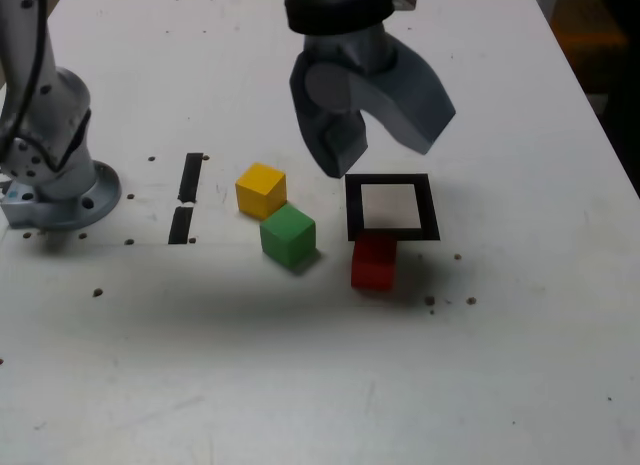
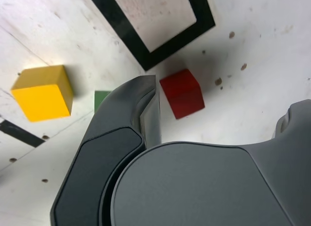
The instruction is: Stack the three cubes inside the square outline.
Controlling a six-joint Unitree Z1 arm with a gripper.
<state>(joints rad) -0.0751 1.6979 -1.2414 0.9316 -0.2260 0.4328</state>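
Green cube (image 2: 102, 98): mostly hidden behind gripper (image 2: 221, 104) in wrist view. Square outline (image 2: 127, 29): far side cut off beyond the green cube.

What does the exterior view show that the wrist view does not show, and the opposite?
Only the exterior view shows the arm's base, both short black tape strips, the whole green cube and the open gripper hanging above the table.

Only the wrist view shows the finger hiding most of the green cube.

Both show the yellow cube, the red cube just outside the square outline, and nothing stacked.
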